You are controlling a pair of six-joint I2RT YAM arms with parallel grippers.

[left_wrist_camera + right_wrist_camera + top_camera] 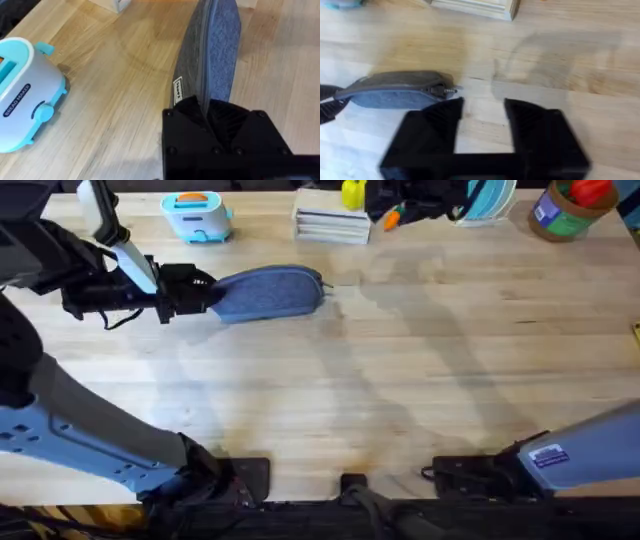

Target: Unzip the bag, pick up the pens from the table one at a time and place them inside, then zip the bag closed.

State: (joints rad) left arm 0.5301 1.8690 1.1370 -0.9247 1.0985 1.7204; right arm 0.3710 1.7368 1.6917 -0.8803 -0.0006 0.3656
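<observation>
A slim grey-blue fabric bag [268,292] lies on its side on the pale wooden table [400,400], toward ten o'clock from the table's centre in the overhead view. Its long axis runs left to right, and its zipper looks drawn closed, with the small metal pull tab [446,91] at the end pointing toward three o'clock. The left gripper [200,290] reaches in from nine o'clock, its black fingers pressed onto the bag's near end, pinching the fabric (a small white label [177,90] sits just beside the grip). The right gripper [484,117] hovers high above the table toward its far edge, its two fingers spread apart with nothing between them. A teal toy toaster [197,215] stands near the bag at about eleven o'clock from it. A small wooden crate [332,222] rests at the bag's one o'clock.
</observation>
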